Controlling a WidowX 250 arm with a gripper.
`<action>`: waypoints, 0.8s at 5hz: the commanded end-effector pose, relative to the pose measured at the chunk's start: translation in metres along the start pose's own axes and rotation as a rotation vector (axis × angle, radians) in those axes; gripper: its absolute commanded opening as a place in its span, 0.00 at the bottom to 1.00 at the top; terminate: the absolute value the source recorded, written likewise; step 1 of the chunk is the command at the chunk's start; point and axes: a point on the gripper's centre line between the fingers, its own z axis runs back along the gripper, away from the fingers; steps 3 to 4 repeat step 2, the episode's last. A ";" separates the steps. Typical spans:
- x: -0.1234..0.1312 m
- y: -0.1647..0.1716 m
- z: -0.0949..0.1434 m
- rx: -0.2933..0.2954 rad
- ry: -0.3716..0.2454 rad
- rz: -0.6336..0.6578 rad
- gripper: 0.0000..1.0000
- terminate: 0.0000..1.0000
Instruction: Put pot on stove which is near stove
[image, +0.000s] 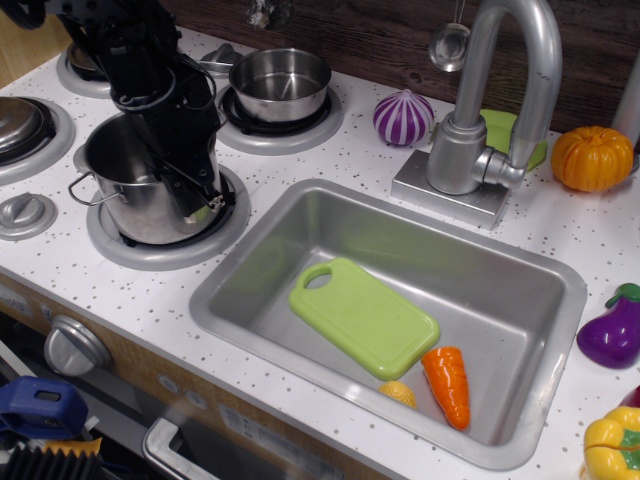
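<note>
table (330, 160): white speckled toy kitchen top filling most of the frame.
sink (560, 300): steel basin at centre right, holding a green cutting board (365, 315), an orange carrot (447, 385) and a small yellow piece just left of the carrot.
faucet (500, 90): grey curved tap at upper right, behind the sink.
gripper (190, 195): black arm coming down from the upper left; its fingers are clamped over the right wall of the pot, one inside, one outside.
pot (135, 190): tall shiny steel pot at left of centre, upright on the stove, a wire handle showing on its left side.
stove (215, 235): black coil in a silver ring, mostly covered by the pot.
saucepan (280, 82): smaller steel pan on the burner behind, upper centre.
around: purple onion (403, 117), orange pumpkin (592, 157), purple eggplant (612, 330) along the right.
knobs (22, 212): grey, at far left.
writing: none readable.
</note>
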 end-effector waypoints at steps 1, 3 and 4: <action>0.009 0.015 0.011 0.048 -0.061 -0.031 0.00 0.00; 0.009 0.021 0.009 0.042 -0.068 -0.049 0.00 1.00; 0.009 0.021 0.009 0.042 -0.068 -0.049 0.00 1.00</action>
